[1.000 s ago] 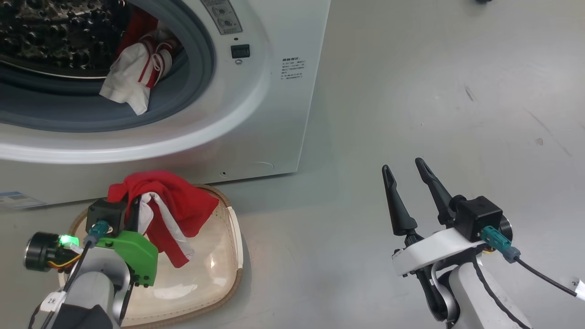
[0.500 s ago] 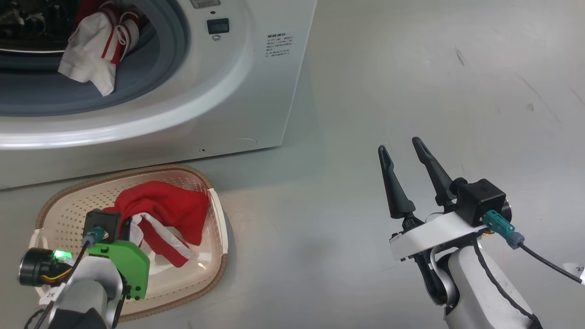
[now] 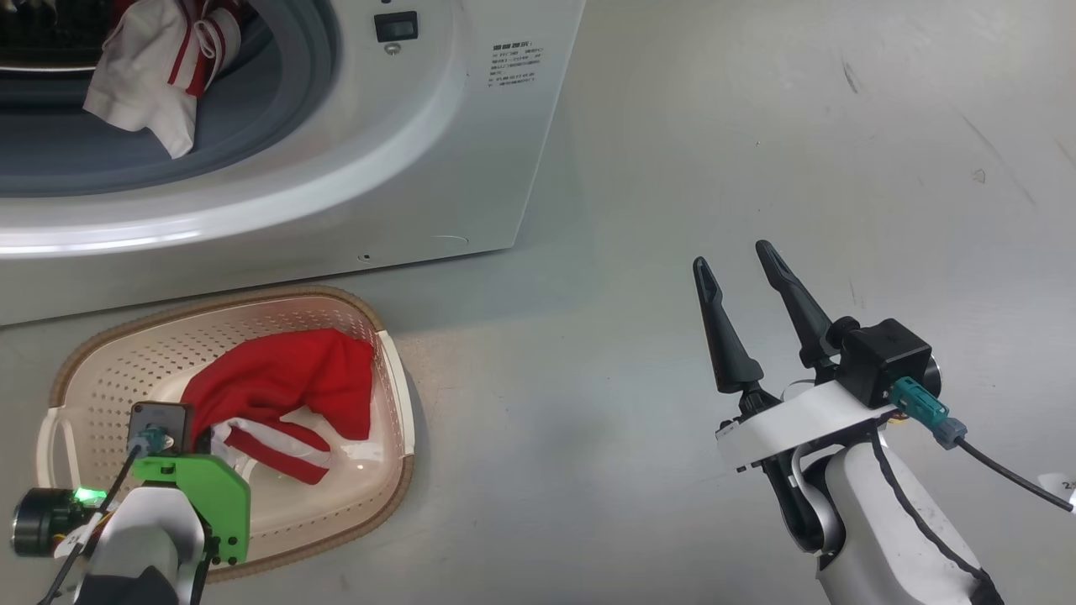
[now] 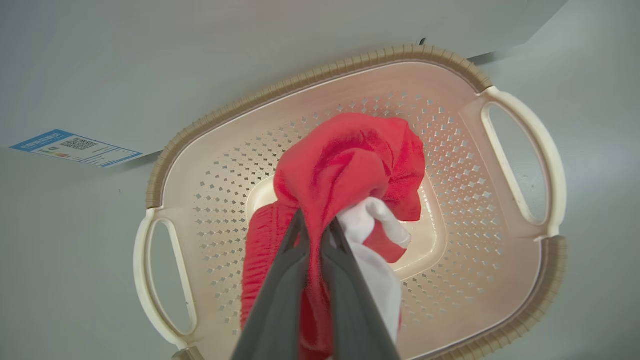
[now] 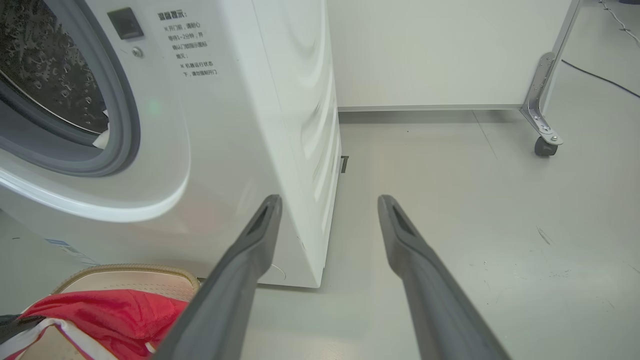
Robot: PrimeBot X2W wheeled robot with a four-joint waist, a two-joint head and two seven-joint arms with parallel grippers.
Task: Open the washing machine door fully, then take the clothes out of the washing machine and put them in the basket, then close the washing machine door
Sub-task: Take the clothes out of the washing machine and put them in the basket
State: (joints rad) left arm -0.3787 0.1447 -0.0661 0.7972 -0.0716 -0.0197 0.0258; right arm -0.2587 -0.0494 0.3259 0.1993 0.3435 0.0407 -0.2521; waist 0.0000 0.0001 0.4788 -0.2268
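left jaws: clenched on a bunched fold of the red garment (image 4: 350, 155), plain to see in the left wrist view; poised over the middle of the basket (image 3: 118, 378)
red garment: hanging from that pinch down into the basket, red body heaped toward the far wall, white panel and striped trim trailing lower; lowest folds apparently on the basket bottom, contact hard to confirm
handling, as judged: light, limp, no stiffness; likely to slump and spread once let go; little risk of slipping from a pinch on doubled cloth; nothing fragile
basket: on the floor (image 3: 756, 168) just in front of the washing machine (image 3: 454, 151); low walls, both side handles free of cloth
second garment (image 3: 143, 76): white with red stripes, lying at the mouth of the drum (image 5: 50, 65), one white corner drooping onto the grey gasket (image 3: 286, 118)
where to take hold, as judged: at the drooping white corner or a thick bunch near the lip, pinched through several layers; a single layer prone to stretch and drag; some chance of cloth catching in the gasket fold on the way out
step in hand, as judged: setting the first piece down in the basket, one more piece left to fetch from the drum
right jaws: spread wide, holding nothing, raised above bare floor to the right of the washing machine, well apart from basket and clothes
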